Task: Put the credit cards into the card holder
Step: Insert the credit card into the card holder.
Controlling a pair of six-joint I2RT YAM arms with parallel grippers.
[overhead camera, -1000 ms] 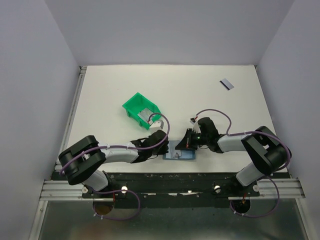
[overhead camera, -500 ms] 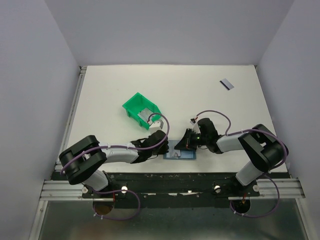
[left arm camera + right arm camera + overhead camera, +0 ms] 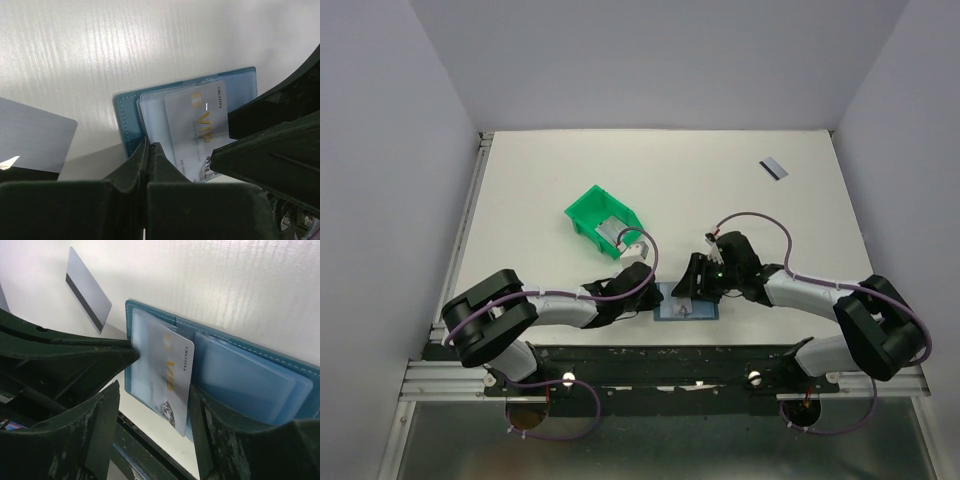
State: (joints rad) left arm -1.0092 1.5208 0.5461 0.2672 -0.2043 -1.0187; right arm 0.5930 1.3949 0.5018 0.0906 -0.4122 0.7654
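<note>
Pressing the card holder (image 3: 688,310) flat at the counter's (image 3: 720,190) near edge with the left hand (image 3: 150,150) shut and empty, probably to steady it. Straddling the credit card (image 3: 197,125) with the right hand (image 3: 155,390) spread, gripping nothing. Lying seemingly part-way in a clear sleeve (image 3: 240,380), long axis slightly askew, one long side toward the left hand.

L pincer (image 3: 150,146), R pincer (image 3: 154,390) crowd card holder (image 3: 705,312); green bin (image 3: 590,212) behind; table (image 3: 740,190) beyond prob open.
</note>
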